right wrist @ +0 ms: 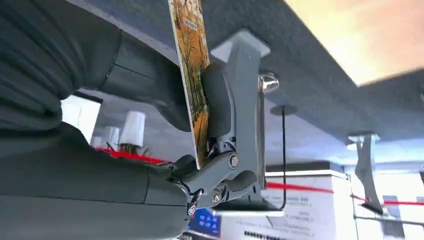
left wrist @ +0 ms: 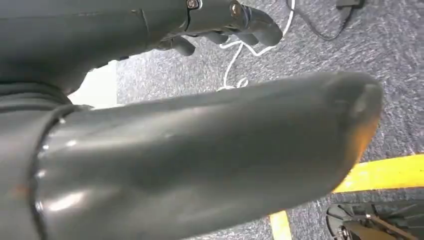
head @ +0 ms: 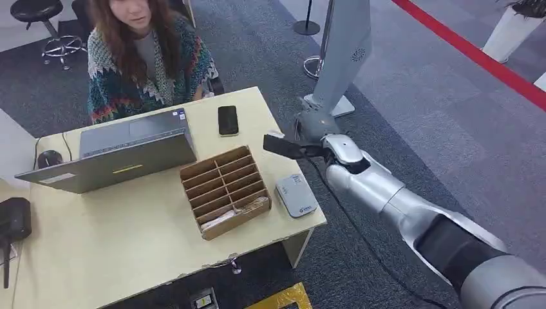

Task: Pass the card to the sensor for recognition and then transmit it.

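Your right hand (head: 313, 129) pinches the card (head: 282, 147) between thumb and finger, reaching inward over the table's (head: 129, 244) right edge, near the grey sensor (head: 296, 195) at the corner. Held by one end, its face stays free for reading. Your left hand (left wrist: 220, 30) hangs over carpet, fingers curled, holding nothing.
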